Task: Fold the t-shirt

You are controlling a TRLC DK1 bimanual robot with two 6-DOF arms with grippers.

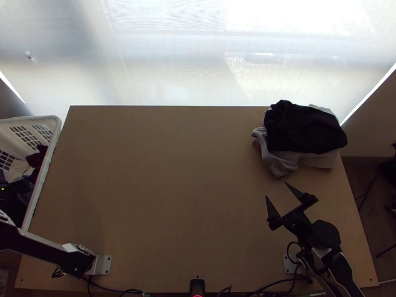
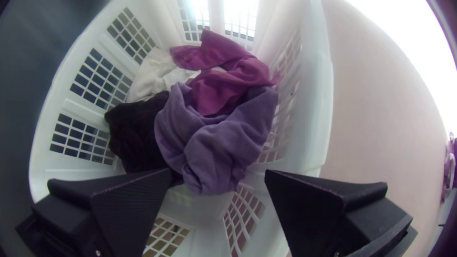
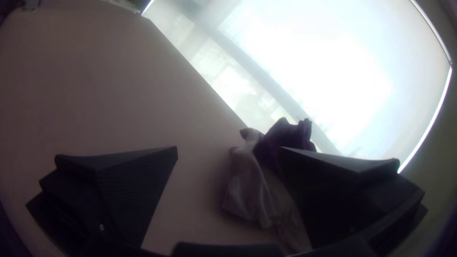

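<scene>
Step in hand, as judged: pick the next garment out of the laundry basket (image 2: 312, 71) with the left gripper (image 2: 218, 171). The folding itself remains to be done.

Gripper state: the left gripper's fingers stand wide apart over the basket, with nothing clamped between them. The right gripper (image 1: 276, 190) also has its fingers wide and holds nothing; it is over the table (image 1: 173, 173), near the stack.

Location of the t-shirt: probably the lavender garment (image 2: 219, 143), bunched on top of the load. Its type cannot be confirmed while it is crumpled.

Procedure:
1. Center the left gripper on a raised fold of the lavender garment.
2. Lower until the fold sits well between the fingers, then close. Avoid a shallow pinch, which may slip.
3. Lift straight up and check that one piece only comes away. Keep cloth and fingers off the basket's slotted walls.
4. Lay the garment on the table and spread it before folding.

Basket contents: the lavender garment touches a magenta garment (image 2: 228, 76) and a dark garment (image 2: 135, 128); either could be dragged along. White cloth (image 2: 152, 76) lies beside the magenta piece.

Stack on table: a black garment (image 1: 302, 128) rests on light-colored cloth (image 1: 282, 161).
</scene>
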